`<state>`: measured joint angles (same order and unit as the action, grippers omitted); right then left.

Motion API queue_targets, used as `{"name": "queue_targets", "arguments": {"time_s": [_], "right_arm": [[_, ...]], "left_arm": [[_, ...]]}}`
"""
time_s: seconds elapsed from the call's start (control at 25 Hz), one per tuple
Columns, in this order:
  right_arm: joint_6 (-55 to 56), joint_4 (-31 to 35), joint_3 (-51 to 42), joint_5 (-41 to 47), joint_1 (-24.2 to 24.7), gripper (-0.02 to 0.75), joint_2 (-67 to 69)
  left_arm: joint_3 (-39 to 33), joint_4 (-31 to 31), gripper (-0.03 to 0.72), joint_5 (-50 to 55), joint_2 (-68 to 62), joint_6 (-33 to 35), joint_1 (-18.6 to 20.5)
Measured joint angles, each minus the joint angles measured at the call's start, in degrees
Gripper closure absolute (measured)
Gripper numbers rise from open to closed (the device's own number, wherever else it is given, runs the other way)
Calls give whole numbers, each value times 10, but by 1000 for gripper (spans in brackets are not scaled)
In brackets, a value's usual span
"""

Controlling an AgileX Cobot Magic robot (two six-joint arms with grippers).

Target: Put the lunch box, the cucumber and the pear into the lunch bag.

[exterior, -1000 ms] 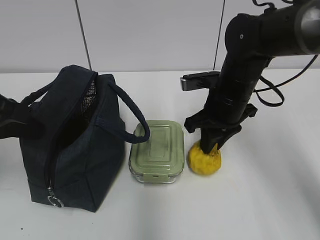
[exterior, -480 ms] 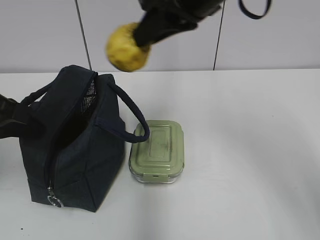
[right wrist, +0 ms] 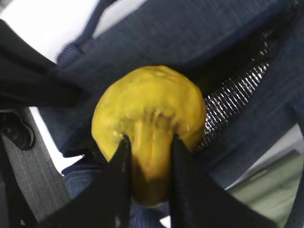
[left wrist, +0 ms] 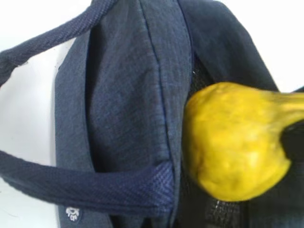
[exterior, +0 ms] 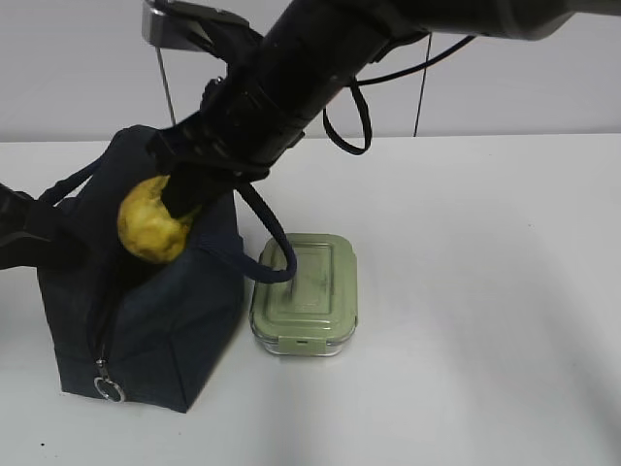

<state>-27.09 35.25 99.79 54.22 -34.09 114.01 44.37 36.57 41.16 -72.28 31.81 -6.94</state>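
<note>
My right gripper (exterior: 182, 201) is shut on the yellow pear (exterior: 150, 229) by its narrow top and holds it at the open mouth of the navy lunch bag (exterior: 165, 311). The right wrist view shows the black fingers (right wrist: 121, 161) clamping the pear (right wrist: 147, 104) above the bag's silver-lined inside (right wrist: 232, 95). The pear (left wrist: 232, 142) and the bag (left wrist: 123, 95) fill the left wrist view. My left gripper (exterior: 21, 233) is at the bag's left side, where a strap handle is pulled taut toward it. The lunch box (exterior: 306, 291) stands right of the bag. The cucumber is not in view.
The white table (exterior: 485, 291) stretches to the right of the lunch box. The bag's right strap handle (exterior: 262, 238) droops over the box's left edge. A silver ring pull (exterior: 107, 390) hangs at the bag's front bottom.
The right arm lifted the pear from the table right of the lunch box, carried it up and left, and has lowered it to the bag's opening. The bag and the left gripper have stayed put.
</note>
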Motion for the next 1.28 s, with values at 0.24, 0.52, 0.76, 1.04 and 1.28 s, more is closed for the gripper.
{"name": "queue_targets", "arguments": {"time_s": [0.24,0.52,0.76,1.04,1.28], "right_arm": [[-27,64,5,9,0,449,20],[0,50,23,33,52,150,-22],[21,13,-49,50,166,176,-69],[-81,175,-290,-15,250,178,-71],[-205,303,-348,-37,266,152,-28]], "left_arm": [[0,0,707,-1,0,0,0],[0,-2,707,-1,0,0,0],[0,-5,707,-1,0,0,0],[0,-6,707,-1,0,0,0],[0,-6,707,-3,0,0,0]]}}
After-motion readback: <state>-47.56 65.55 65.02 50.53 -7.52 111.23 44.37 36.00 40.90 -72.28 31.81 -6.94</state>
